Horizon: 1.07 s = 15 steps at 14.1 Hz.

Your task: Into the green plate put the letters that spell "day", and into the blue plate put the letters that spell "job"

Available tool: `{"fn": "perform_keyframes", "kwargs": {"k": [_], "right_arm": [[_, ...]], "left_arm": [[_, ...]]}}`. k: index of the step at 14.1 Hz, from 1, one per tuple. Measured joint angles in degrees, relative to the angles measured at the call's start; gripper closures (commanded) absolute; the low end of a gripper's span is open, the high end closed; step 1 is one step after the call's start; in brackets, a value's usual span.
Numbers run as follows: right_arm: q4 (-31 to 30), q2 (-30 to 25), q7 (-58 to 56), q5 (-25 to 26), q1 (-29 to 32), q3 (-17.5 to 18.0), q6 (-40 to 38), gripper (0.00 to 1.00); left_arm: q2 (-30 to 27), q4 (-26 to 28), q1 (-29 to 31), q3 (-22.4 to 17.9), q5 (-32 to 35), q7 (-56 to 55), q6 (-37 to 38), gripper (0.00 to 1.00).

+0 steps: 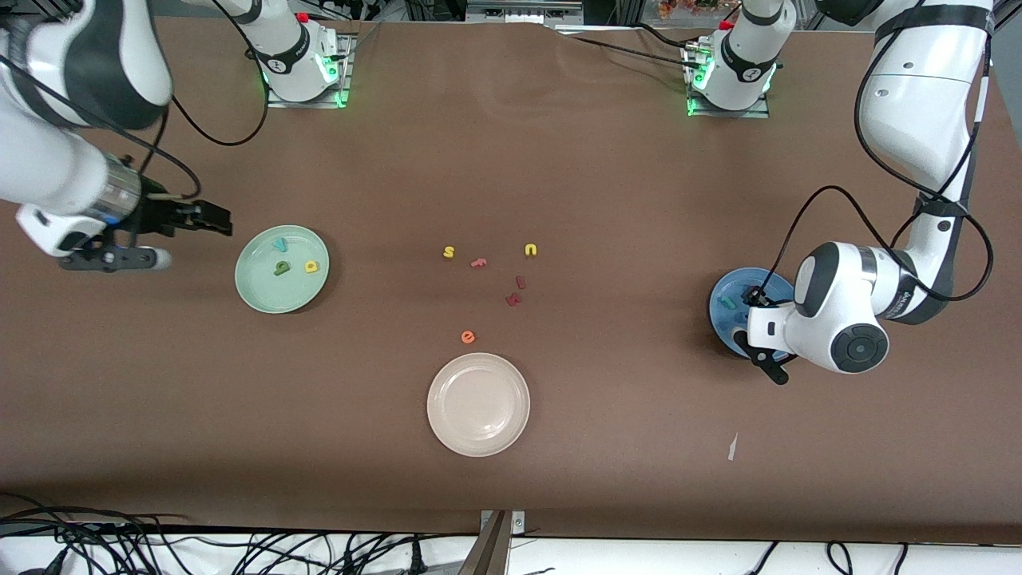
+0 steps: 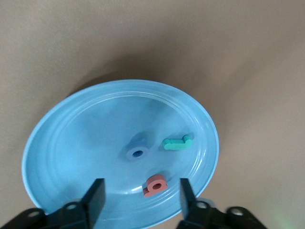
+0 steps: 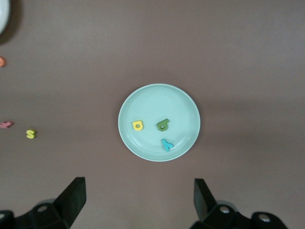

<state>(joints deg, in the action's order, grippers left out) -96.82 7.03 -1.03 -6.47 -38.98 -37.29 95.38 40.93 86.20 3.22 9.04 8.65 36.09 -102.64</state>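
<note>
The left claw (image 2: 140, 198) hangs low over the blue plate (image 1: 722, 315), fingers spread, holding nothing. Only the left wrist view shows all of the plate's load: coral-red b (image 2: 155, 185), blue o (image 2: 137, 153) and teal j (image 2: 177, 142); in the front view the arm hides most of it. The right claw (image 3: 138, 198) hovers wide open and empty over the bench at the right arm's end, just beside the green plate (image 1: 259, 291). That plate carries the yellow letter (image 3: 137, 125), olive-green letter (image 3: 163, 125) and teal y (image 3: 167, 144).
</note>
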Motion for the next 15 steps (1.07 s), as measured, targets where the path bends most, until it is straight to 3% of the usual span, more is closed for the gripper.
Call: {"fn": "perform_keyframes", "kwargs": {"k": [2,6,8,15], "right_arm": [[5.12,0.14,-0.01,-0.26,0.06,-0.25,-3.45,0.0],[6.14,2.29,-0.58,-0.36,2.36,-0.17,-2.31,0.0],[6.74,2.26,-5.09,-0.36,6.34,1.88,-2.07,0.0],[8.5,-3.24,-7.99,1.19,32.11,25.52,-6.93,0.0]], "left_arm": [[-0.25,-1.34,0.01,-0.01,0.0,-1.12,1.61,0.0],[-2.53,-4.31,-0.14,0.55,-0.56,-12.62,5.92,0.0],[-4.64,-4.64,-0.17,0.67,-3.16,-16.72,6.7,0.0],[-12.46,-5.01,0.5,0.13,-5.96,-27.99,11.86,0.0]]}}
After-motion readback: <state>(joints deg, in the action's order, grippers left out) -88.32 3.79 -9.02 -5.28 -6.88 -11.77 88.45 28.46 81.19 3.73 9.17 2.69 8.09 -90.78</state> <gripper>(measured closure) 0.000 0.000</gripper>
